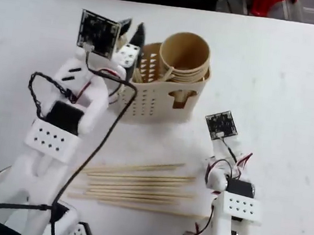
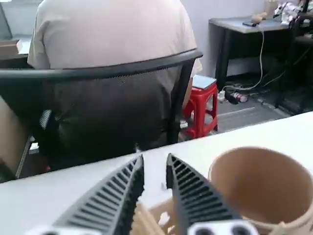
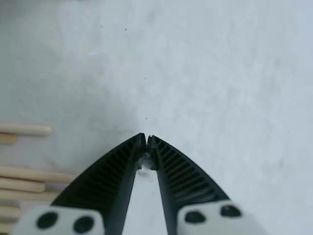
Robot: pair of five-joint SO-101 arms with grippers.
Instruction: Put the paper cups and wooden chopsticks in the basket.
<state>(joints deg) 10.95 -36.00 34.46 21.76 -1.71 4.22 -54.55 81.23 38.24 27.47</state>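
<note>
A stack of brown paper cups [image 1: 185,55] stands in the cream perforated basket [image 1: 165,98] at the table's middle back. Several wooden chopsticks [image 1: 138,183] lie in a loose row on the table in front of the basket. My left gripper [image 1: 133,28] hovers at the basket's left rim, open by a narrow gap with nothing in it. In the left wrist view my left gripper [image 2: 155,160] points past the top cup [image 2: 259,186]. My right gripper [image 3: 145,138] is shut and empty just above the white table, with chopstick ends [image 3: 27,174] off to one side.
The right arm's body [image 1: 232,202] stands just right of the chopsticks. A black cable [image 1: 93,150] from the left arm crosses above their left ends. White table [image 1: 286,81] surrounds the basket. A black chair [image 2: 98,103] with a seated person stands beyond the far edge.
</note>
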